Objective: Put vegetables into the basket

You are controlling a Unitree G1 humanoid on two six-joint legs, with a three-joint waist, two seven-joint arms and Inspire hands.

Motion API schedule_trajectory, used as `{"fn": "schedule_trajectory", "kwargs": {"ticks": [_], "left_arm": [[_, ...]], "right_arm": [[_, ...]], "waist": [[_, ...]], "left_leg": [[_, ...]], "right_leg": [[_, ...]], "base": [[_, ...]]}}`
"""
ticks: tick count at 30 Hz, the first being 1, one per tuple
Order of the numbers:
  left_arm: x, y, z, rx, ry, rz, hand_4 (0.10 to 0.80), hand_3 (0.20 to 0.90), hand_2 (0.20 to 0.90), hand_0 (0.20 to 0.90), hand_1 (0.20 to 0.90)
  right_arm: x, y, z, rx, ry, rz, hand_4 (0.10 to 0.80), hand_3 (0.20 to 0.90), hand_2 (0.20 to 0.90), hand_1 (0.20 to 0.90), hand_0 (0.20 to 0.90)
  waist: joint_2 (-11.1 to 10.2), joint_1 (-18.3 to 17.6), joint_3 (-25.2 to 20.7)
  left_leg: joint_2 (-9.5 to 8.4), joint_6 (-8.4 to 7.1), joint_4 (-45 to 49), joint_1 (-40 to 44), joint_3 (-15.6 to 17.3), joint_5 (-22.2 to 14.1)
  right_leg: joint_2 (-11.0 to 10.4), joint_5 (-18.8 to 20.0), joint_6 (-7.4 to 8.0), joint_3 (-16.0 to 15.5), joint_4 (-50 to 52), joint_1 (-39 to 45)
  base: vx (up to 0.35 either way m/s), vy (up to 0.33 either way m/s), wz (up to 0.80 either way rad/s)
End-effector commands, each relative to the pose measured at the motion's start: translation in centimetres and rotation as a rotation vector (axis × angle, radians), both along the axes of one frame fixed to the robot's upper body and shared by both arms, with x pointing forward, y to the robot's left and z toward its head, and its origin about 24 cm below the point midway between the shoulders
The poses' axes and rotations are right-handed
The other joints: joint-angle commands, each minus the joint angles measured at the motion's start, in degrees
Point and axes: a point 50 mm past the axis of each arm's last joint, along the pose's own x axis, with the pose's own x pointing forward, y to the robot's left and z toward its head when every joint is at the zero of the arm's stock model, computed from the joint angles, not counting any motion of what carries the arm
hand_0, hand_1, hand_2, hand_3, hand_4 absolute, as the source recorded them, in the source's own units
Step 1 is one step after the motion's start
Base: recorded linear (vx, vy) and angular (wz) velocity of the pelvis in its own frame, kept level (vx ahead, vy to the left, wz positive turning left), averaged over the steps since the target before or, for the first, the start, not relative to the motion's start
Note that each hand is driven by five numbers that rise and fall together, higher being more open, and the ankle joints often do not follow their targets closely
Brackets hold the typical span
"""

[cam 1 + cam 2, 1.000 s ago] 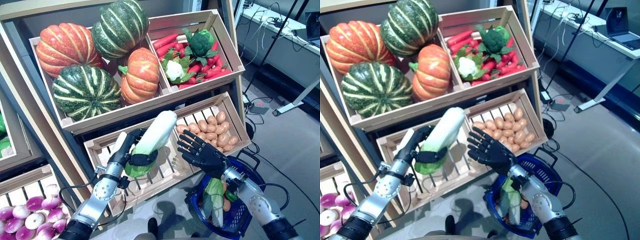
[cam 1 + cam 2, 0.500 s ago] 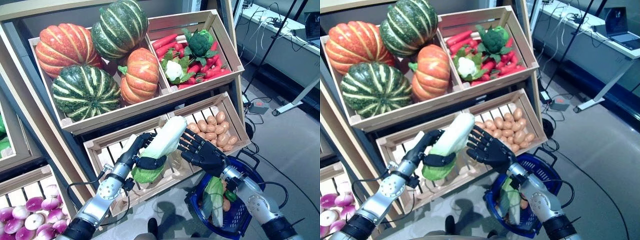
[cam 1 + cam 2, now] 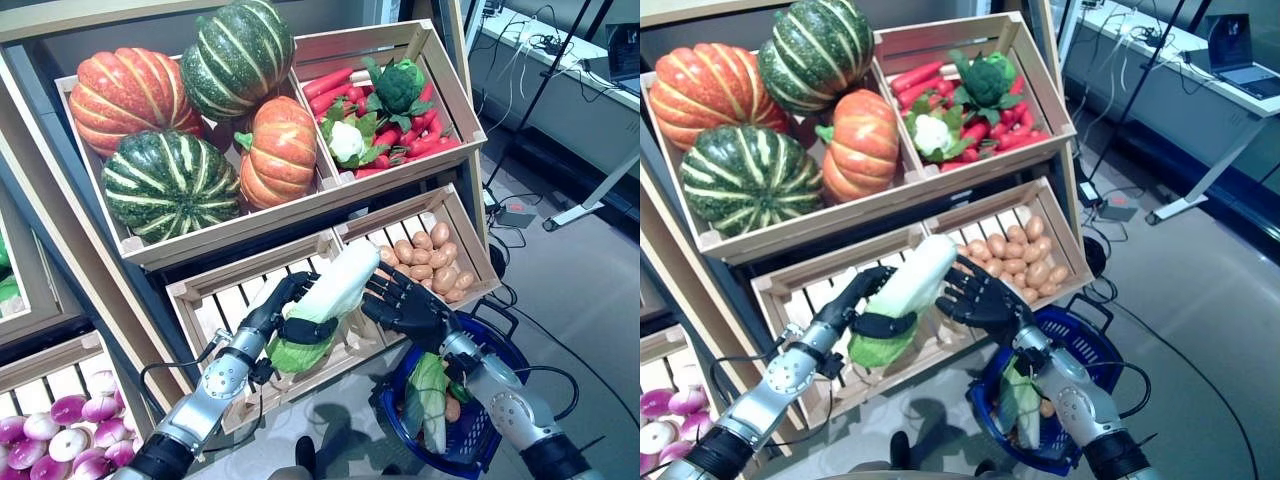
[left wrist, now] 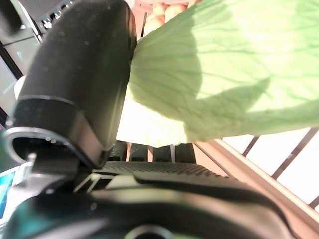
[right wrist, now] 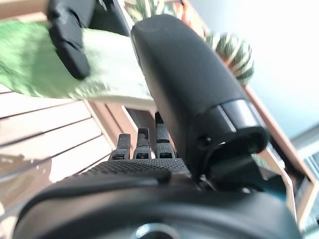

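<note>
My left hand is shut on a long white and pale green cabbage, held tilted in front of the lower wooden crate. The cabbage's green leaves show in the left wrist view past my thumb. My right hand is open with fingers spread, right beside the cabbage's upper end, above the blue basket on the floor. A leafy green and white vegetable and small brown and red pieces lie in the basket. The right wrist view shows the cabbage past my right thumb.
A slanted wooden stand with crates rises right behind both hands. Grey floor lies to the right of the basket, with cables and a table leg further back.
My left hand has carried the cabbage rightward and slightly down toward my right hand. My right hand has stayed open and nearly in place.
</note>
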Motion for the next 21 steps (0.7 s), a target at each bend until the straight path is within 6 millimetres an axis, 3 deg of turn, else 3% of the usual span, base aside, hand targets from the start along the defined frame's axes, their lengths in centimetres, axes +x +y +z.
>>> {"fn": "schedule_trajectory", "kwargs": {"ticks": [1, 9, 21], "left_arm": [[2.8, -3.8, 6.1, -0.076, -0.295, -0.149, 0.4, 0.3, 0.3, 0.3, 0.3], [2.6, -3.9, 6.2, -0.084, -0.302, -0.136, 0.4, 0.3, 0.3, 0.3, 0.3], [2.5, -4.6, 6.4, -0.113, -0.288, -0.207, 0.4, 0.3, 0.3, 0.3, 0.3]], "right_arm": [[2.9, 2.5, 6.3, 0.111, -0.305, -0.025, 0.8, 0.9, 0.9, 0.9, 0.9], [2.7, 3.1, 5.6, 0.143, -0.232, -0.075, 0.8, 0.9, 0.9, 0.9, 0.9], [1.9, 6.0, 6.4, 0.246, -0.27, 0.203, 0.8, 0.9, 0.9, 0.9, 0.9]], "waist": [[0.04, -0.28, -2.65], [0.22, -0.37, -2.46], [-0.05, 0.33, -2.74]], "left_leg": [[1.61, -2.28, 0.15, 6.17, 0.04, -8.79], [1.53, -2.17, 0.13, 6.08, 0.0, -8.71], [1.52, -2.28, 0.13, 5.88, -0.35, -8.62]], "right_leg": [[-1.25, 4.48, 1.58, 1.27, 0.03, -2.87], [-1.09, 4.65, 1.47, 1.66, -0.08, -2.96], [-1.21, 4.49, 1.39, 1.22, -0.13, -2.84]], "base": [[-0.011, 0.009, -0.07], [-0.003, 0.004, -0.06], [0.0, 0.0, 0.0]]}}
